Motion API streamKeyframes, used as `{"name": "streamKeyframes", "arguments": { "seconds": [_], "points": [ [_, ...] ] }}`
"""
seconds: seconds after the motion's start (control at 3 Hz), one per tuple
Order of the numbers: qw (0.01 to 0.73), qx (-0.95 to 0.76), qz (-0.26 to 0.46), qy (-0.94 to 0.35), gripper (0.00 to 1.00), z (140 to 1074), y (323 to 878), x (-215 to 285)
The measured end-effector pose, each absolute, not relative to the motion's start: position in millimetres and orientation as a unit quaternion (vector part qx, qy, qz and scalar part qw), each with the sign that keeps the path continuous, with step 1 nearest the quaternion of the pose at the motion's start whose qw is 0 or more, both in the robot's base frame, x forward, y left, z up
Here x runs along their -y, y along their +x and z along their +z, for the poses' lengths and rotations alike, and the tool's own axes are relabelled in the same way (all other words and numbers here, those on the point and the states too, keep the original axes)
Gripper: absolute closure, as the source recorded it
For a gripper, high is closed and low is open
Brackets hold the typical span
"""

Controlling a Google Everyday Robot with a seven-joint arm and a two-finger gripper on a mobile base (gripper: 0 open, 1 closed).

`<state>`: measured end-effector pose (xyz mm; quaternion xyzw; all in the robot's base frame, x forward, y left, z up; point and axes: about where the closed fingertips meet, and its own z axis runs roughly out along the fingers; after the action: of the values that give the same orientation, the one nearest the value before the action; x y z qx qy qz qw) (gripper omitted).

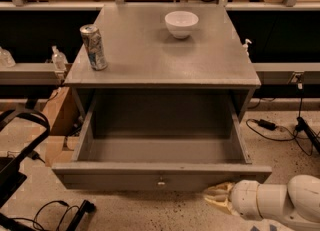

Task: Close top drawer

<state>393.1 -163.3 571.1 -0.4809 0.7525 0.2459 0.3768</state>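
The top drawer (161,175) of the grey cabinet is pulled far out toward me and shows an empty inside. Its flat front carries a small metal knob (161,181) at centre. My gripper (216,196) reaches in from the lower right on a white arm (280,202). Its pale tip sits just below and in front of the right part of the drawer front, right of the knob. The lower drawers are hidden under the open one.
A drinks can (94,47) stands at the left of the cabinet top (150,60). A white bowl (181,24) sits at the back. Cardboard boxes (57,120) stand left of the cabinet. Cables (270,127) lie on the floor at right. A black frame (15,170) is at lower left.
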Motion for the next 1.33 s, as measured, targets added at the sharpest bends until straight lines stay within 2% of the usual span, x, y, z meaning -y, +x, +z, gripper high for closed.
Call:
{"name": "streamKeyframes", "arguments": {
  "seconds": [0.33, 0.67, 1.0, 1.33],
  "points": [
    [0.377, -0.753, 0.246, -0.481, 1.0, 571, 393, 163],
    [0.384, -0.744, 0.23, -0.497, 1.0, 588, 438, 161],
    [0.384, -0.744, 0.23, -0.497, 1.0, 588, 437, 161],
    [0.381, -0.741, 0.208, -0.512, 1.0, 606, 493, 153]
  ]
}}
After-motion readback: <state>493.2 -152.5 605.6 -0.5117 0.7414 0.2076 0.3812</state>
